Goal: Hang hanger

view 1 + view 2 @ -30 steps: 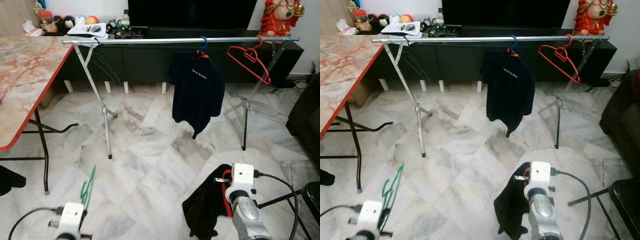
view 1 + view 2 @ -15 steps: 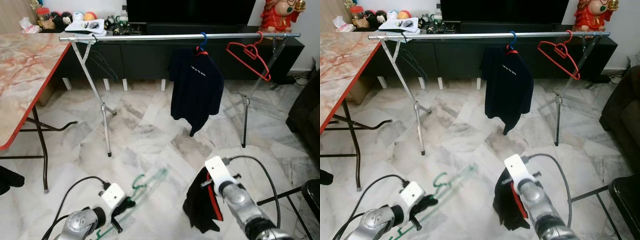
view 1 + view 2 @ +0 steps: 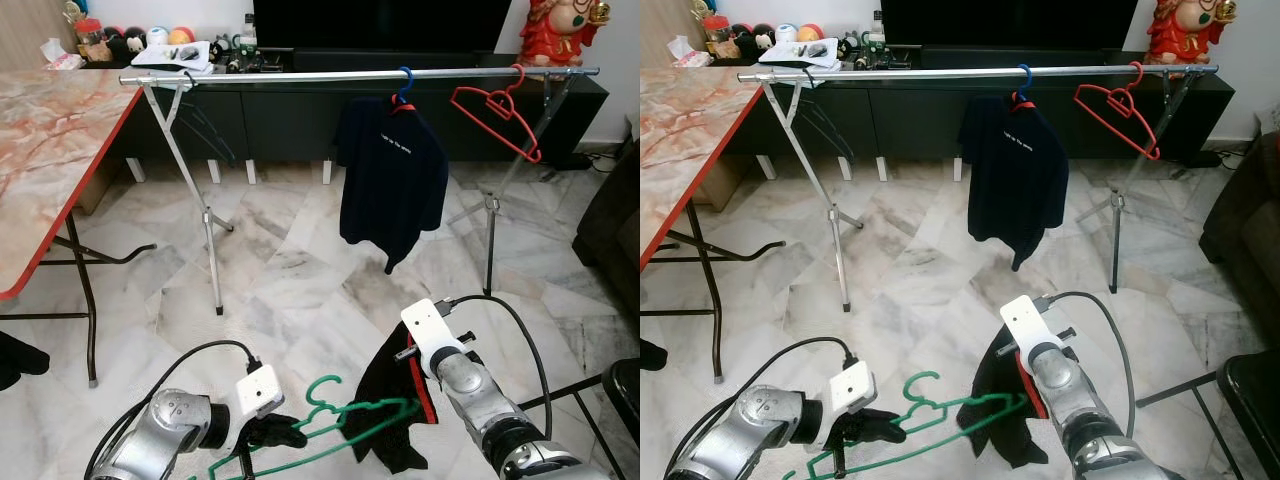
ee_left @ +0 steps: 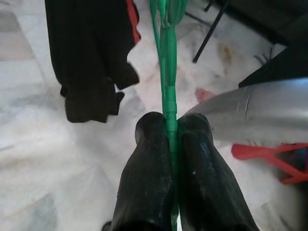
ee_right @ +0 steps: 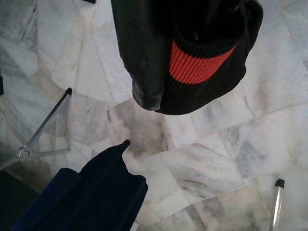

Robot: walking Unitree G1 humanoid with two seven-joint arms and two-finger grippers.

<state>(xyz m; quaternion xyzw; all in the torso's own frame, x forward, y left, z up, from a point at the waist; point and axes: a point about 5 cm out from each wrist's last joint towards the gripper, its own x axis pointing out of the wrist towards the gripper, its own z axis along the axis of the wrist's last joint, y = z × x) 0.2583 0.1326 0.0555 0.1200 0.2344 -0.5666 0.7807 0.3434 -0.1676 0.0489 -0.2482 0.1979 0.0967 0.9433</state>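
Note:
A green hanger (image 3: 350,415) lies nearly level low in front of me, my left gripper (image 3: 285,435) shut on its bar. In the left wrist view both black fingers (image 4: 149,178) pinch the green hanger (image 4: 166,62). Its far end reaches a black garment (image 3: 385,400) with a red collar, which dangles from my right gripper (image 3: 415,365). In the right wrist view the red-striped collar (image 5: 192,53) shows on the black garment. Across the room, a metal rail (image 3: 300,77) carries a dark blue shirt (image 3: 392,180) on a blue hanger and a bare red hanger (image 3: 497,112).
A marble-top table (image 3: 50,150) with a red edge stands on the left. A dark TV cabinet (image 3: 280,120) runs behind the rail. A dark sofa (image 3: 615,230) and black stand legs (image 3: 570,395) sit on the right. The rail's crossed legs (image 3: 205,220) rest on the marble floor.
My left arm has swung in from the lower left, bringing the green hanger rightward up to the black garment. My right arm has leaned forward and left with the garment.

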